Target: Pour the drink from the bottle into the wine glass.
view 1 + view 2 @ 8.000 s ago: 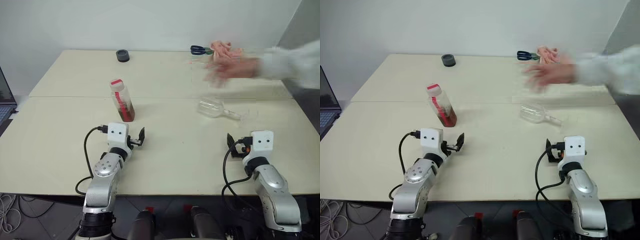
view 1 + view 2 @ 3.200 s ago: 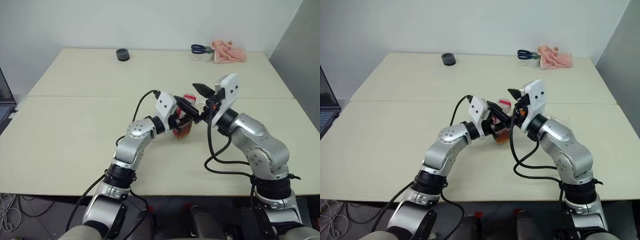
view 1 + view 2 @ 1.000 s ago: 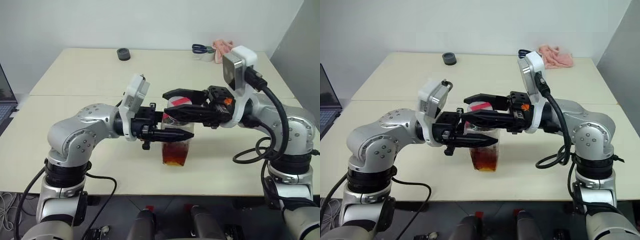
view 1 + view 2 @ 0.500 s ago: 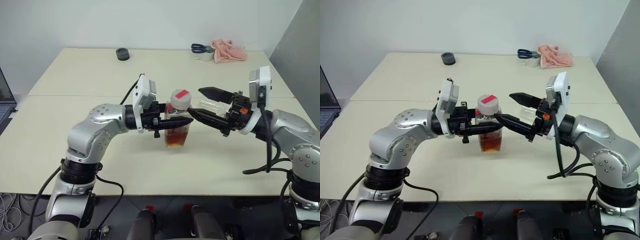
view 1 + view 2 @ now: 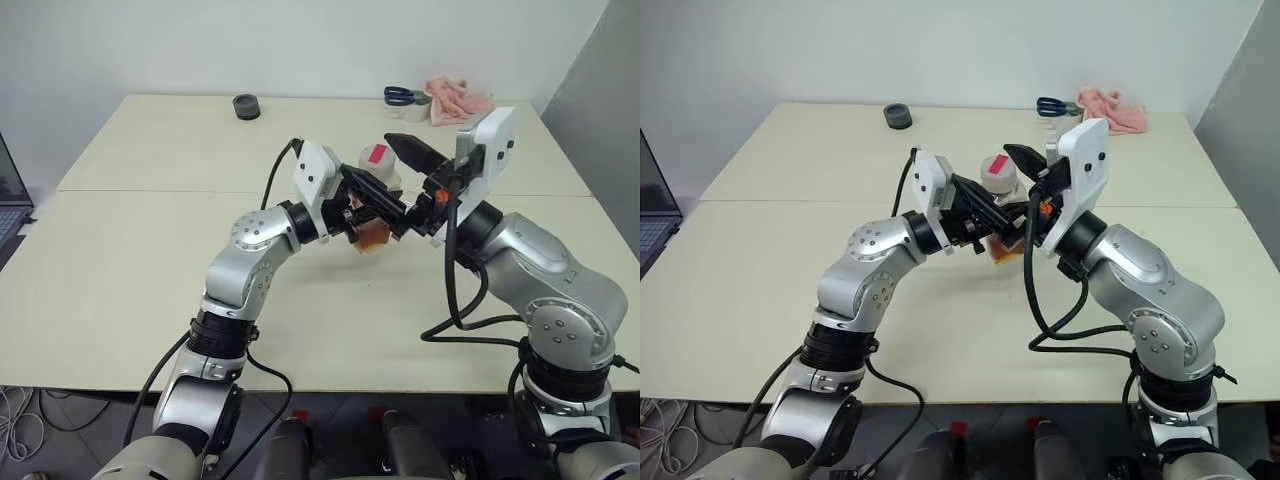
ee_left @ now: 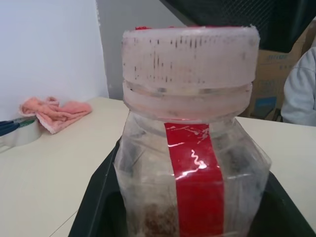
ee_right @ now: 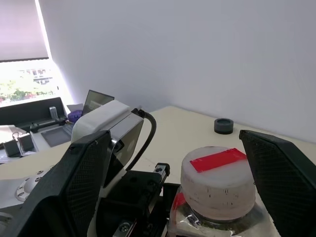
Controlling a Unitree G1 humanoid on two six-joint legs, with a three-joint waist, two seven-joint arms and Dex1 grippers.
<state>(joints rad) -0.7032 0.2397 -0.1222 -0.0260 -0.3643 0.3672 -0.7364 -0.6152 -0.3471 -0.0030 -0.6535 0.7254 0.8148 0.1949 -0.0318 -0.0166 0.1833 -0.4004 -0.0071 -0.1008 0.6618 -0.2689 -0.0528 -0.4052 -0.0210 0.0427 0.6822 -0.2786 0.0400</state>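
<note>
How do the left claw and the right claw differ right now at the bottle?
Grip: the left claw is shut on the small clear plastic bottle with the red label strip, while the right claw stands wide open and holds nothing.
Place: the left claw clamps the bottle's body below the cap, while the right claw's fingers flank the pale round red-topped cap, apart from it.
Shared: both have two black fingers and meet at the same bottle.
</note>
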